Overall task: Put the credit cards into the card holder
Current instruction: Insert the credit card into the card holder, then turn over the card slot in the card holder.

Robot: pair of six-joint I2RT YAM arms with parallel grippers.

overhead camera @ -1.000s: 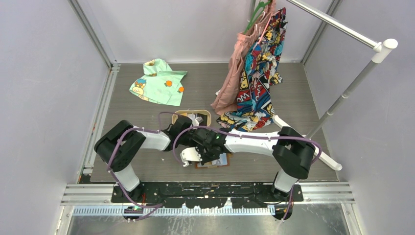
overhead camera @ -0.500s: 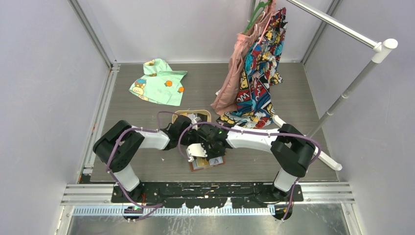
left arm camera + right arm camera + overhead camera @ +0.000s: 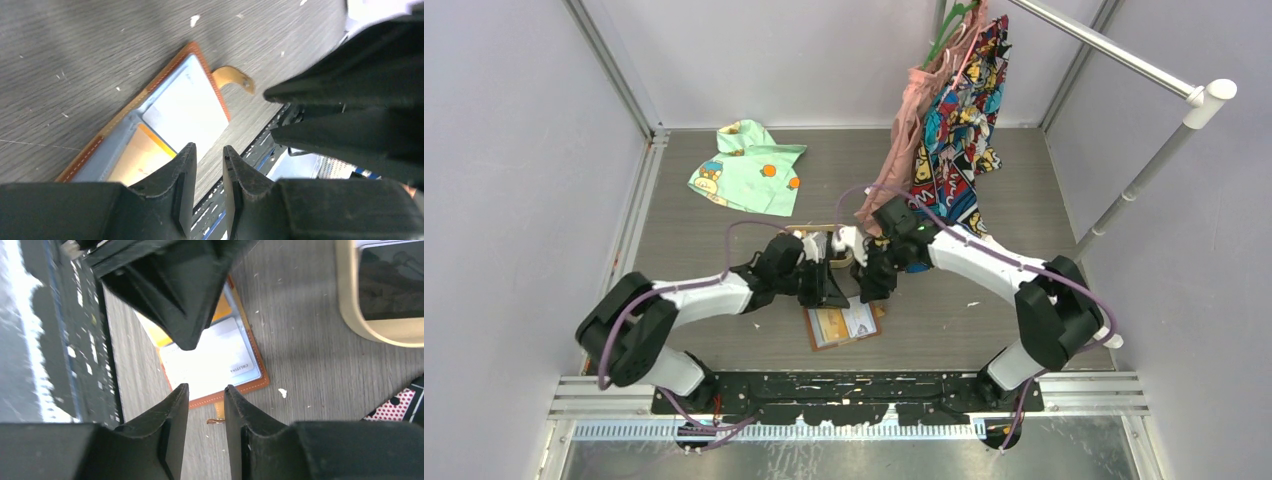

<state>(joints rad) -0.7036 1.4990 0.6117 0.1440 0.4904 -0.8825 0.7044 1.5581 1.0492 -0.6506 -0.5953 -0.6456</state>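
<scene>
Left jaws and right jaws both stand slightly parted, gripping nothing, hovering close together by the far edge of the card holder [image 3: 844, 322], which lies open on the table [image 3: 984, 310], an orange card [image 3: 140, 157] and a white card [image 3: 187, 112] in its pockets, a tan tray [image 3: 346, 290] just beyond

Tan-brown leather folding card holder [image 3: 107, 152], pale blue-grey inside, with a white plastic card [image 3: 187, 107] and an orange plastic card [image 3: 140, 160]. Mint-green cartoon-printed cloth [image 3: 749, 168]; red-and-blue comic-printed hanging garment [image 3: 954, 140].
</scene>
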